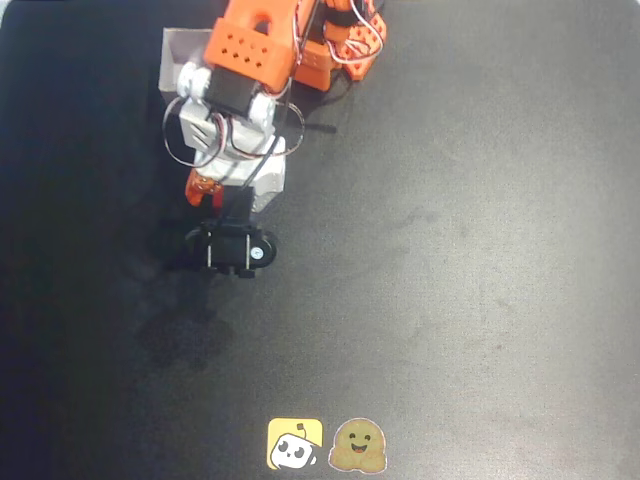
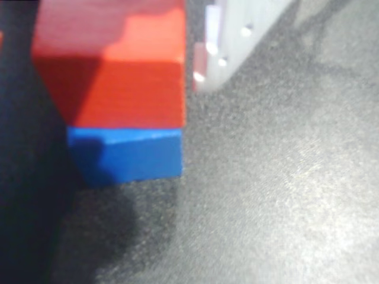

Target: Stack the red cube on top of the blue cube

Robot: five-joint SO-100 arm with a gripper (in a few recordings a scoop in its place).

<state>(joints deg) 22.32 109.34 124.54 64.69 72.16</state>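
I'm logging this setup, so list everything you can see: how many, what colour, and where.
red cube: one, red, resting on the blue cube in the wrist view
blue cube: one, blue, on the table under the red cube
stickers: two, yellow and tan, bottom edge of the overhead view
white box: one, white, upper left, partly under the arm
table: one, black
arm: one, orange and white, top of the overhead view
gripper: one, black; jaw state unclear

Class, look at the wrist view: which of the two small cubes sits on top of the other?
The red cube is the upper one. It rests on the blue cube, which lies beneath it on the dark table.
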